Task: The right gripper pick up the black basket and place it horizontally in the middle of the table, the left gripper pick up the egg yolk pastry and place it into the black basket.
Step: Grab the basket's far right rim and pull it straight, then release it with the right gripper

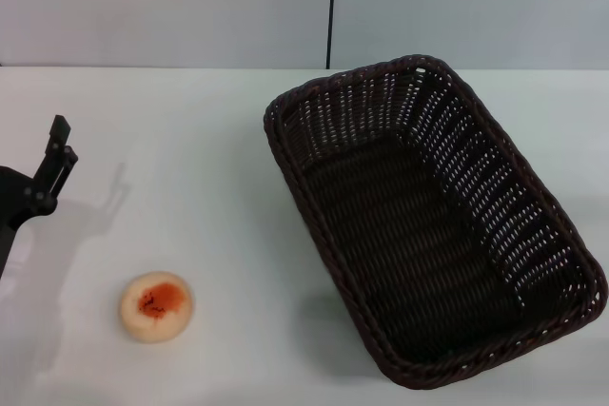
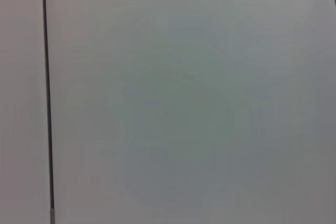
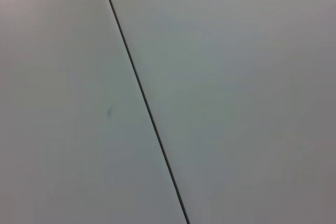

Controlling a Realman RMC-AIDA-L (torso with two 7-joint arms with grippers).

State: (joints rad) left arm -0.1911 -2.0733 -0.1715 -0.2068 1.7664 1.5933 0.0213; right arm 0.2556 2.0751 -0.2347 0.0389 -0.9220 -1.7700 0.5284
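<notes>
black basket (image 1: 433, 225) askew, egg yolk pastry (image 1: 156, 306) apart (left).

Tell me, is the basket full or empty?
Empty. The basket shows only its bare woven bottom, and the pastry still sits outside it on the table, near the left gripper.

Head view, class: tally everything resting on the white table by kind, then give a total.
Black basket: 1
Egg yolk pastry: 1
Total on the table: 2
The left gripper hangs above the table's left edge and is not counted.
</notes>
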